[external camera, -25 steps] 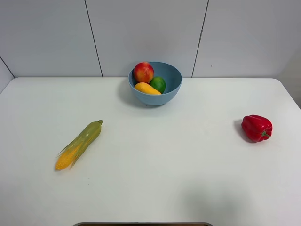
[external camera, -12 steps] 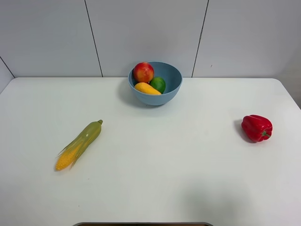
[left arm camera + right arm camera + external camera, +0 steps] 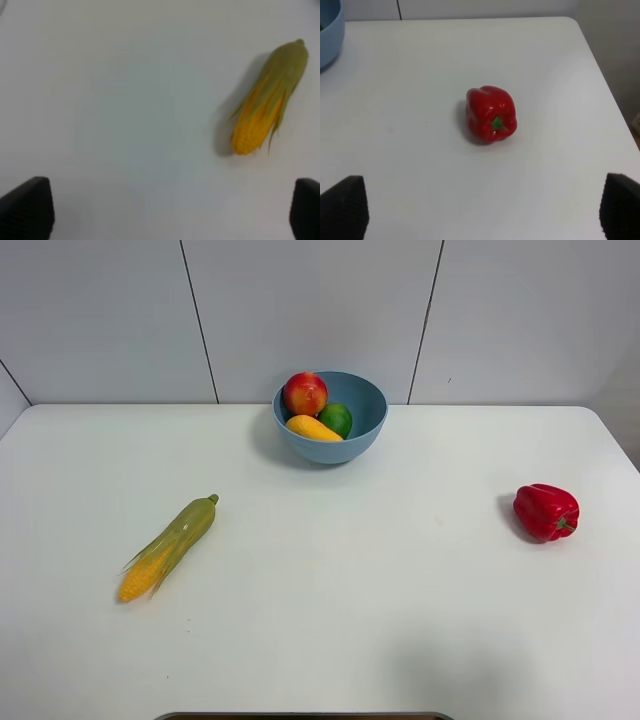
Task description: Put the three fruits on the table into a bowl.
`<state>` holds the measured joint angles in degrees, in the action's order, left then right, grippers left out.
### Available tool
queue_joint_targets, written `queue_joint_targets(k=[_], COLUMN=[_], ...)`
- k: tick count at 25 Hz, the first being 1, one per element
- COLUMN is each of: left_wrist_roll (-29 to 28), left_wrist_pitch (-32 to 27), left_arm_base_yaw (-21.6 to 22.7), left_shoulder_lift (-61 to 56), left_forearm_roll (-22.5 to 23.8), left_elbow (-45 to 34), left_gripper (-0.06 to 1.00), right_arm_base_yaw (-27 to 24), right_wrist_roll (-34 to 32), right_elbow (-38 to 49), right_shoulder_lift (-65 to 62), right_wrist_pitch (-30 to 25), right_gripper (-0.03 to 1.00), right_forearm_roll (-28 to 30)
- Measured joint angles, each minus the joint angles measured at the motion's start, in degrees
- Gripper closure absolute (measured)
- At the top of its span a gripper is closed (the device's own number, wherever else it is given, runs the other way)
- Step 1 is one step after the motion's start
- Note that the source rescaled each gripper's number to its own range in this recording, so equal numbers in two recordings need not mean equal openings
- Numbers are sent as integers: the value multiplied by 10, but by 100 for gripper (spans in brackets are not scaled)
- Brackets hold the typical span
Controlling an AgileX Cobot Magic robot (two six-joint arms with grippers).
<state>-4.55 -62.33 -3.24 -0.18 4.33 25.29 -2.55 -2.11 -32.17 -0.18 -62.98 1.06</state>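
Exterior high: lime (image 3: pixel 336 420), mango (image 3: pixel 312 428) and red fruit (image 3: pixel 305 393) are seen inside bowl (image 3: pixel 350 445), far centre of table (image 3: pixel 400 590). Left wrist: left gripper (image 3: pixel 170 210) spread wide, empty, corn cob (image 3: pixel 267 112) beyond. Right wrist: right gripper (image 3: pixel 480 212) spread wide, empty, bell pepper (image 3: pixel 491 114) ahead.

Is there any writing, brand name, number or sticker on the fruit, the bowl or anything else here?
None: no view shows any text, label, number or sign.
The bowl, red fruit, lime and mango are unmarked.
The corn and pepper carry no sticker.
The table and the wall behind are plain.
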Motion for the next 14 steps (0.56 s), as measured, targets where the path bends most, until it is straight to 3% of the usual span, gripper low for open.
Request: queue_joint_targets(k=[14], left_wrist_roll=[0], left_wrist_pitch=[0], left_arm_base_yaw=[18], left_shoulder_lift=[0], left_forearm_roll=[0], left_elbow=[0], left_gripper=[10], right_arm_base_yaw=[0], right_wrist_roll=[0], right_elbow=[0], right_shoulder_lift=[0], right_wrist_pitch=[0], right_gripper=[12], right_forearm_roll=[0])
